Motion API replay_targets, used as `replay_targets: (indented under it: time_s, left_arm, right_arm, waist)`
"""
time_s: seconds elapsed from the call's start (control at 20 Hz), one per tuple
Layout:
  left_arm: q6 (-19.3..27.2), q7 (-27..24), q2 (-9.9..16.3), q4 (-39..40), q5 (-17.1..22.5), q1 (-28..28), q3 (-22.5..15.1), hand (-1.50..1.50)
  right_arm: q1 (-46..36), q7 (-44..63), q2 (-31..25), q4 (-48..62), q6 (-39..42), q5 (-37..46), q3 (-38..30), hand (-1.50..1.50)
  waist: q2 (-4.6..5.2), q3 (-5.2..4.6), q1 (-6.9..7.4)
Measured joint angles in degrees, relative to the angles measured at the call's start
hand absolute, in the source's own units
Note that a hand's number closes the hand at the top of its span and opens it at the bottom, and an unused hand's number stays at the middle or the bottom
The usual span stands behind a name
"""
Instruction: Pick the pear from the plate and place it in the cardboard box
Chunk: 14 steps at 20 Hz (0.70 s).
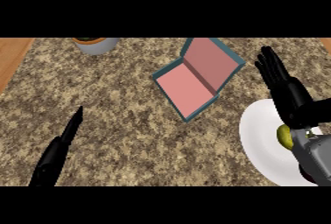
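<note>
A speckled granite counter (129,131) in brown, tan and grey fills most of the view, its mottled surface running from edge to edge. At the far side, near the upper left, a grey pot (97,45) sits on the stone, only its lower part visible, with an orange-brown rim or lining and a trace of green showing at its mouth. Strips of light wood (13,57) border the counter at the left, with a small sliver at the far right corner.
</note>
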Motion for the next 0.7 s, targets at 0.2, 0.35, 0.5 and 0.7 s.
replay_targets:
  time_s: [0.2, 0.35, 0.5, 0.7]
  left_arm:
    - [-0.6, 1.6, -0.5, -1.3, 4.5, 0.2, 3.7, 0.0]
    - [-0.4, 3.2, -2.1, -2.2, 9.8, -0.2, 7.5, 0.0]
    - [-1.1, 5.3, -2.8, -3.0, 14.4, 0.1, 10.2, 0.0]
    - [-4.4, 8.2, -1.6, -3.2, 19.9, -0.8, 14.0, 0.0]
  right_arm:
    - [5.1, 0.7, -2.1, 2.2, 2.2, -7.3, -7.7, -1.5]
    - [9.9, 2.3, -5.7, 7.0, 1.2, -10.1, -13.4, -1.5]
    - [14.1, -0.8, -6.5, 11.1, -5.1, -10.4, -20.5, -1.5]
    - [21.2, -9.4, -6.2, 9.5, -4.9, -10.8, -27.0, -1.5]
  waist:
    - [-0.29, -1.09, -0.8]
    - [-0.18, -1.52, -2.25]
    - [-0.47, -1.62, -3.21]
    - [-0.6, -1.7, -2.41]
